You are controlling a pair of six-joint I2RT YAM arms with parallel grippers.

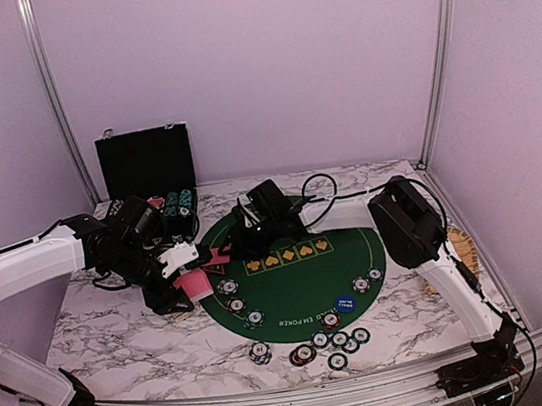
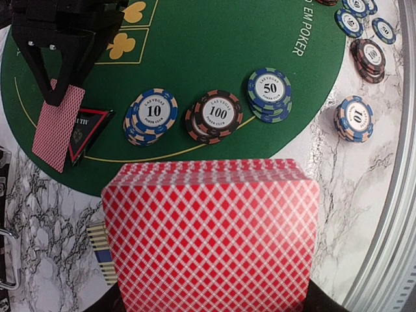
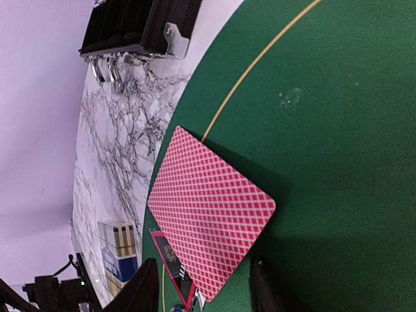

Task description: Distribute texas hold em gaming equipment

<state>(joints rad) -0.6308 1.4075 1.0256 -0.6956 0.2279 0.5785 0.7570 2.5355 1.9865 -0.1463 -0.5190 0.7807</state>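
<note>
My left gripper (image 1: 186,281) is shut on a deck of red-backed playing cards (image 2: 211,237), which fills the lower half of the left wrist view and hides the fingers. My right gripper (image 3: 205,263) is open low over the left edge of the green poker mat (image 1: 302,279). A single red-backed card (image 3: 208,218) lies flat between its fingers, overlapping the triangular red-black marker (image 2: 91,127). Chip stacks marked 10 (image 2: 151,114), 100 (image 2: 213,116) and 50 (image 2: 268,94) sit on the mat's near-left rim. A blue button (image 1: 345,304) lies at the mat's near right.
The open black chip case (image 1: 145,165) stands at the back left with chips in it. Several loose chip stacks (image 1: 336,340) sit on the marble in front of the mat. A blue-yellow card box (image 3: 120,250) lies left of the mat. A wicker basket (image 1: 467,254) sits at the right edge.
</note>
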